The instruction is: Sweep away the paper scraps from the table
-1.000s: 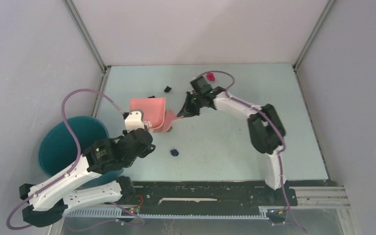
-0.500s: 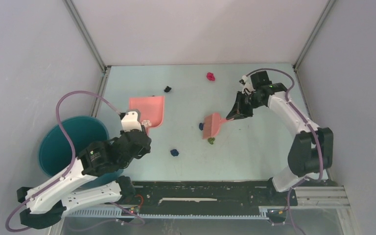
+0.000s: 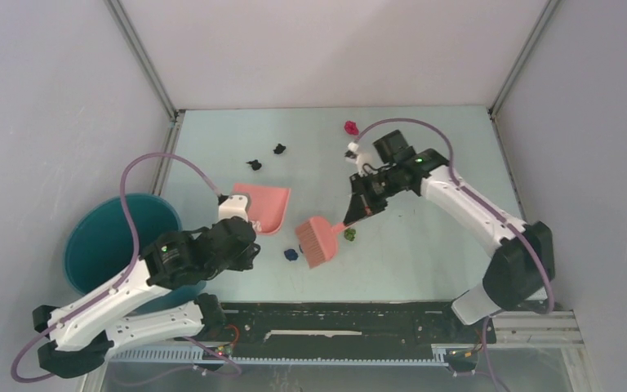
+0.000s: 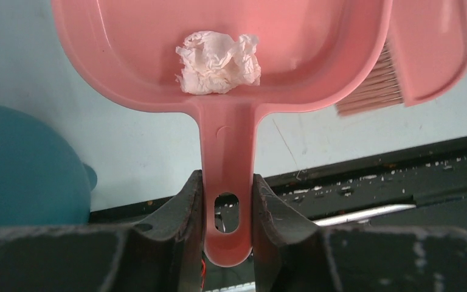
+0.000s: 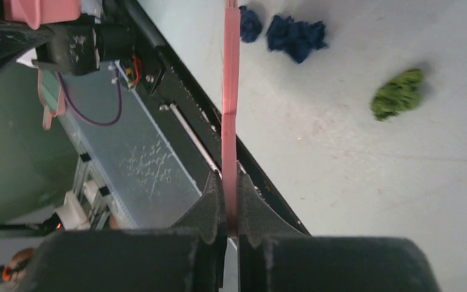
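Note:
My left gripper [image 3: 242,225] is shut on the handle of the salmon-pink dustpan [image 3: 264,207], whose pan is held above the table [image 3: 424,261]. A white paper wad [image 4: 217,55] rests inside the dustpan [image 4: 127,48], held by the left gripper [image 4: 226,207]. My right gripper [image 3: 358,206] is shut on the thin handle of the pink brush [image 3: 317,242], whose head sits just right of the pan. Paper scraps lie loose: dark blue [image 3: 291,254], green [image 3: 349,234], two black [image 3: 254,164] [image 3: 279,149] and magenta [image 3: 350,127]. In the right wrist view, the right gripper [image 5: 231,207] clamps the brush handle [image 5: 230,91] near blue scraps [image 5: 295,36] and a green scrap [image 5: 398,94].
A round teal bucket [image 3: 106,237] stands off the table's left edge beside the left arm. A black rail [image 3: 359,314] runs along the near edge. Grey walls and metal rails close the far and side edges.
The right arm swung the brush from the right side down and left, bringing its head beside the dustpan. The dustpan shifted right and nearer, uncovering a black scrap behind it.

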Controlling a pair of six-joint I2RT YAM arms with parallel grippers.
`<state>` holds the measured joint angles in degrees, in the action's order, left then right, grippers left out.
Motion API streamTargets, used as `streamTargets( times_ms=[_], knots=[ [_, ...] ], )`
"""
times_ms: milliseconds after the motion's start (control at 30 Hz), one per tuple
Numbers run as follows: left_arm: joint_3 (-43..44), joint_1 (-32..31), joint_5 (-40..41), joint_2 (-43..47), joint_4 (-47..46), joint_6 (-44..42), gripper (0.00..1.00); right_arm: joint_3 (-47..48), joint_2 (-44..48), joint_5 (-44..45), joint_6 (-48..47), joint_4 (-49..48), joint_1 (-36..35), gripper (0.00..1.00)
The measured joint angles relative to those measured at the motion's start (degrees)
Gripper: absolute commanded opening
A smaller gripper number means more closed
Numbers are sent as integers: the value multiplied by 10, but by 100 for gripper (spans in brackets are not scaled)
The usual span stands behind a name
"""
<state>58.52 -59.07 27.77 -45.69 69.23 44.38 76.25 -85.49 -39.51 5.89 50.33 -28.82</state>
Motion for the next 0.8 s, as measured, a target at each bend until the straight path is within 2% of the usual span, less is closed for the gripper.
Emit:
streamTargets(
  times_ms=[200,400,633,800],
  knots=[
    [0,0,-32,40,42,1,0,52,-120,-27,3,-3,-73,0],
    [-8,0,-87,26,68,-1,0,90,-196,-21,15,1,-96,0],
    [-23,-1,-124,-13,86,-17,0,92,-203,74,30,13,-76,0],
    [-23,-4,-136,-50,86,-37,0,66,-155,90,24,32,7,0]
  ],
)
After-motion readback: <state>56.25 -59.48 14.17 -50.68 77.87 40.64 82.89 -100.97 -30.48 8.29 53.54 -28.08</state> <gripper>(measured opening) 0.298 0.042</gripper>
